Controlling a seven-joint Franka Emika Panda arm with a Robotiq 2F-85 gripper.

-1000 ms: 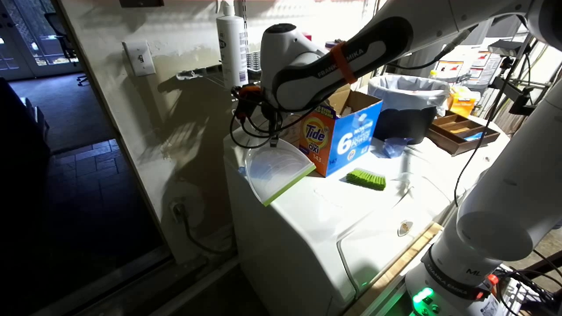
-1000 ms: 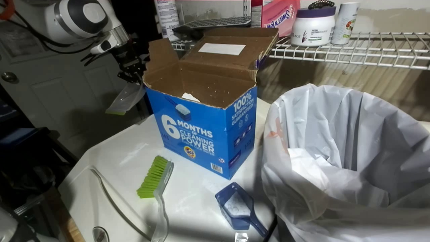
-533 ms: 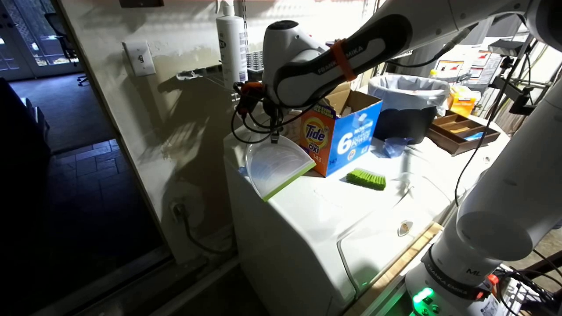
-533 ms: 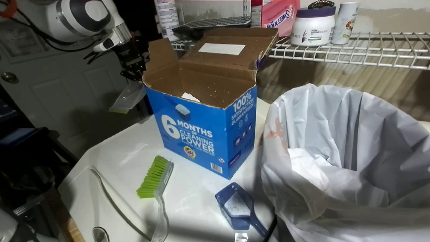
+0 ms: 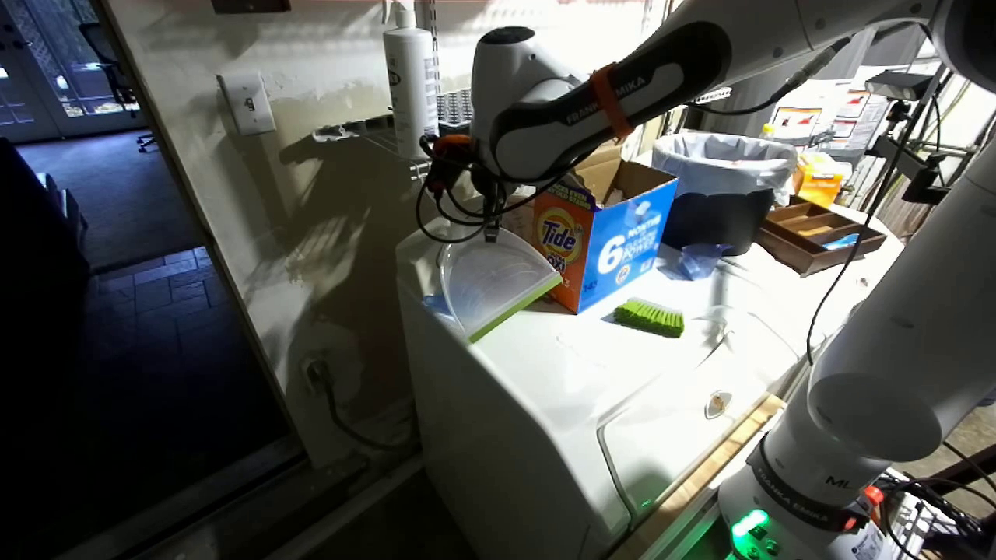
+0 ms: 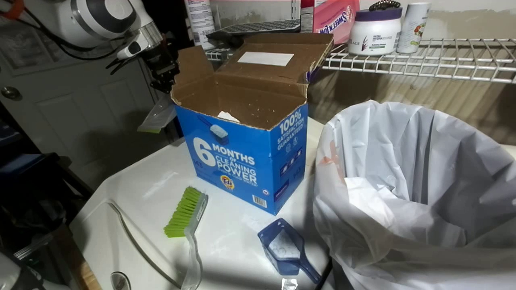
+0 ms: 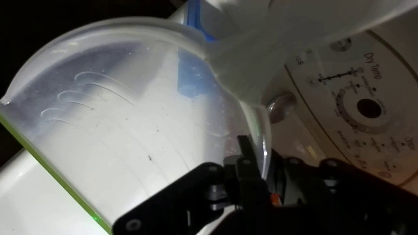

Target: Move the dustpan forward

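The gripper [image 7: 262, 153] has its fingers [image 7: 245, 150] close together, pinching the dustpan [image 5: 502, 281] by its edge. The dustpan is up over the dryer [image 5: 545, 381], near the box [image 5: 625, 247]. The green brush [image 6: 186, 213] lies on the dryer.

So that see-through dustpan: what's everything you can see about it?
The dustpan looks like clear plastic, with a curved, raised rim, a straight green lip along the front, and faint curved lines across its floor. A few dark specks show on or through it. The black fingers appear to pinch its back rim, holding it in the air above the edge of the white dryer, lip seemingly lower than the back. Whether it touches the Tide box is unclear.
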